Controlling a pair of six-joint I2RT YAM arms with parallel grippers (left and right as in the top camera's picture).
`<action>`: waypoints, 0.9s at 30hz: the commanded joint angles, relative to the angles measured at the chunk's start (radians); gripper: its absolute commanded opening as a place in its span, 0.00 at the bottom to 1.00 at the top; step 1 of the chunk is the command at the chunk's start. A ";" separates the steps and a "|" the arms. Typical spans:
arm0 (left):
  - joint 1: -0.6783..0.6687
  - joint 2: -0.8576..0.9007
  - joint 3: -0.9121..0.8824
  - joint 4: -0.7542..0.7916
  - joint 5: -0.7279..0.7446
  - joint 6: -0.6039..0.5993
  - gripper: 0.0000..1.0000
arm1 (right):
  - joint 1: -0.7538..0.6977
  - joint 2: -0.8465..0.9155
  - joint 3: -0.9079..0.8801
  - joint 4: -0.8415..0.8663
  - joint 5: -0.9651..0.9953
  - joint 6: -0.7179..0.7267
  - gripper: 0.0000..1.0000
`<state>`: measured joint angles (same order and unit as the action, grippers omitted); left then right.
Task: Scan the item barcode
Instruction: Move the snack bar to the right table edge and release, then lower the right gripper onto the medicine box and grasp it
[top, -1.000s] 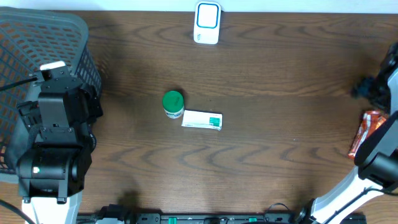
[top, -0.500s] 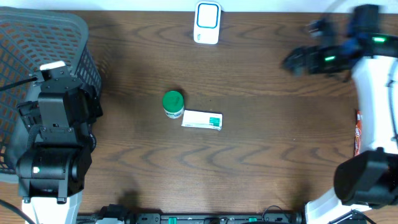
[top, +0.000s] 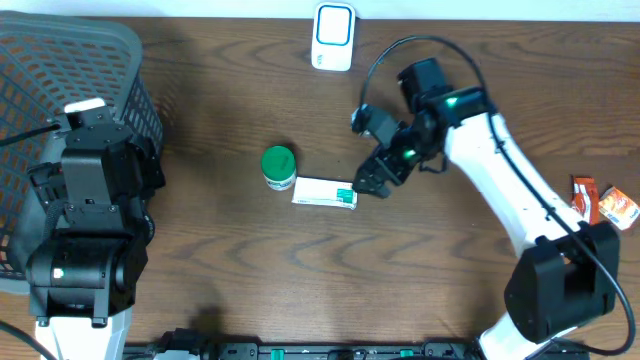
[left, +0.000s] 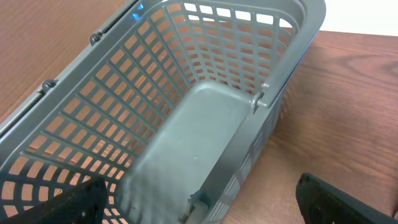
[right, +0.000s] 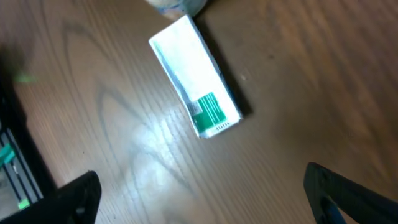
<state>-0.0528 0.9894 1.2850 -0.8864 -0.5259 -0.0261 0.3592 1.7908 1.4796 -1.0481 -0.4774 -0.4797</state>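
Your left pincer (left: 205, 202) has not moved in the last second. It hangs wide open over the grey basket (top: 60, 60) at the counter's left edge and holds nothing.

Toward the middle of the counter, the green-lidded jar (top: 278, 166) and the white-and-green box (top: 324, 193) lie where they were. They are just beside each other, and the box lies flat.

The white scanner (top: 333, 36) stands at the far edge, well apart from both.

The change is all on the right arm. A second ago it was folded away at the right edge, and half a second ago it was passing the far right corner. Now the right pincer (top: 368, 184) is over the middle of the counter, at the right-hand end of the box. Its fingers are spread fully and it grips nothing. The right wrist view looks straight down on the box (right: 196, 109), with a finger far out to each side.

So the approach is still under way and the box seems to be the chosen item. Nothing has been lifted, so the pickup and the scan itself are not yet done.

With the arm gone, a red packet (top: 600, 203) shows at the right edge.
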 joint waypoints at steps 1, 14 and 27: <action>0.006 -0.003 -0.006 0.000 -0.008 -0.005 0.96 | 0.018 0.007 -0.016 0.039 -0.026 0.437 0.99; 0.006 -0.003 -0.006 0.000 -0.008 -0.006 0.96 | 0.034 0.010 -0.020 -0.019 -0.052 1.212 0.95; 0.006 -0.003 -0.006 0.000 -0.008 -0.006 0.96 | 0.196 0.011 -0.070 0.234 0.315 1.350 0.87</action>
<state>-0.0528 0.9894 1.2850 -0.8864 -0.5259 -0.0265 0.5121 1.7943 1.4113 -0.9009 -0.2527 1.1267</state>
